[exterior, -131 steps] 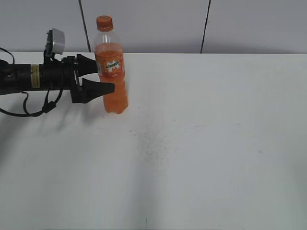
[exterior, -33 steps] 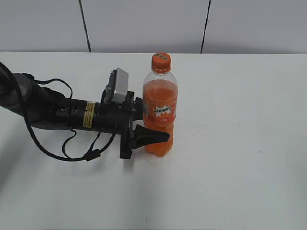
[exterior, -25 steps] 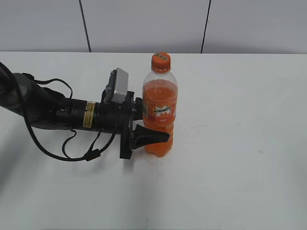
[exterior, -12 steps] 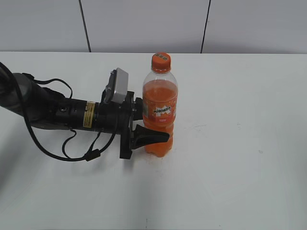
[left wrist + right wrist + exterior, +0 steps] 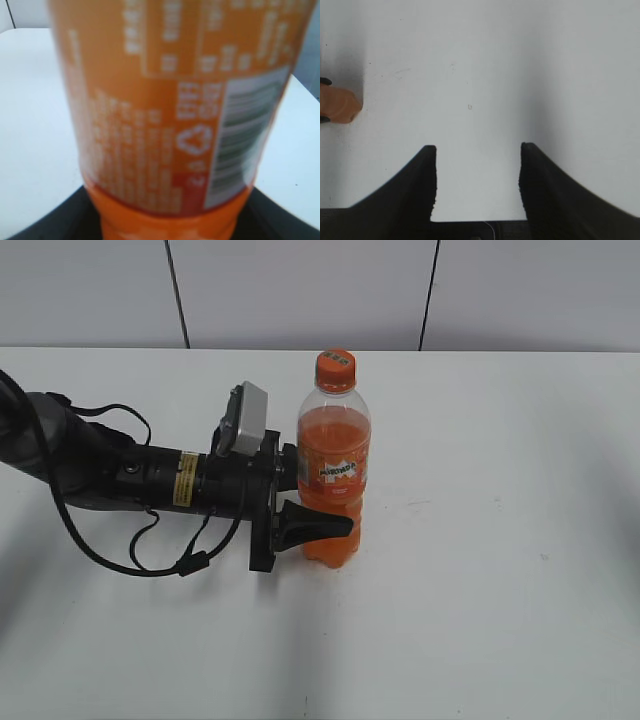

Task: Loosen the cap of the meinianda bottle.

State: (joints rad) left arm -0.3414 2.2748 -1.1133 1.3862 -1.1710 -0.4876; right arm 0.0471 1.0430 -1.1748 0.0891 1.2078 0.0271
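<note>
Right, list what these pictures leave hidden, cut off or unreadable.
- Exterior view: the left gripper has its far finger behind the meinianda bottle.
- Exterior view: the print on the cap is too small to read.
- Left wrist view: the label text is blurred; the cap lies above the top edge.
- Right wrist view: only the bottle's base shows at the left edge.
- Exterior view: the right gripper is out of frame.

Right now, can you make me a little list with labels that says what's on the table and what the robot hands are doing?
bottle: orange soda bottle, standing upright on the white table
cap: orange cap, on the bottle, nothing touching it
left gripper: left gripper closed around the lower part of the bottle, from the side
right gripper: right gripper open, empty, above bare table
drink: orange, fills most of the bottle
</note>
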